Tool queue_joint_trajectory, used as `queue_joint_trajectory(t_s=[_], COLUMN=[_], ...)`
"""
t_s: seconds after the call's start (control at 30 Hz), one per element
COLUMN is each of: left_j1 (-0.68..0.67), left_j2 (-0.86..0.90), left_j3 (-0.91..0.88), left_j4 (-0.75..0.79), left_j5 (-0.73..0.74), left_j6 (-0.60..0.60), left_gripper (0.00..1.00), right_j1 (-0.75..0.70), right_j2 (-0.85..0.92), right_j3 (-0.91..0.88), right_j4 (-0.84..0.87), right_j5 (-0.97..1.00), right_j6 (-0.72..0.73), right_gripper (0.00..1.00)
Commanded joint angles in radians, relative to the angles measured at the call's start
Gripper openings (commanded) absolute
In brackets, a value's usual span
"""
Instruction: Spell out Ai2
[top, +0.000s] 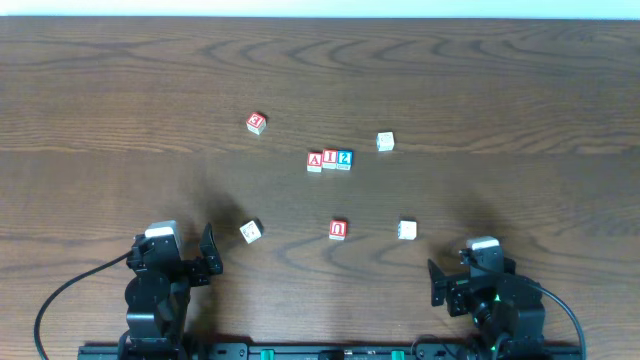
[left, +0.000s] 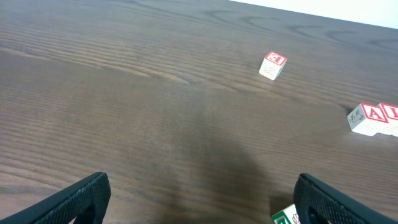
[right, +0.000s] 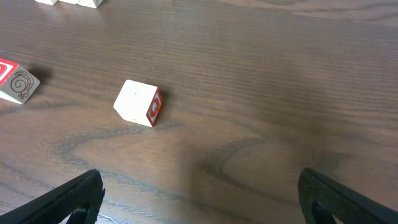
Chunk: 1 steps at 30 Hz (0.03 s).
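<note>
The red-framed "A" cube (top: 315, 161), the red-framed "I" cube (top: 330, 159) and the blue-framed "2" cube (top: 344, 159) stand touching in a row at the table's middle, reading A, I, 2 from left to right. The "A" cube (left: 367, 118) and part of the "I" cube (left: 392, 114) show at the right edge of the left wrist view. My left gripper (top: 208, 255) (left: 202, 183) is open and empty near the front left. My right gripper (top: 437, 280) (right: 200, 180) is open and empty near the front right. Both are well away from the row.
A red-framed cube (top: 256, 122) (left: 272, 65) lies at the back left. A pale cube (top: 385, 142) lies right of the row. In front lie a pale cube with green print (top: 250, 231) (left: 286, 216), the red "U"/"O" cube (top: 338, 229) (right: 15, 81) and a white cube (top: 406, 230) (right: 138, 102).
</note>
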Motion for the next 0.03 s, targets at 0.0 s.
queue_joint_trajectory(t_s=[0.0], left_j1=[0.003], left_j2=[-0.007], left_j3=[-0.018], left_j4=[-0.001], left_j5=[-0.021], left_j6=[0.018], left_gripper=[0.95], right_j1=[-0.015], right_j2=[-0.011], right_j3=[-0.014], right_j4=[-0.005], right_j5=[-0.007], right_j6=[-0.016], right_gripper=[0.99])
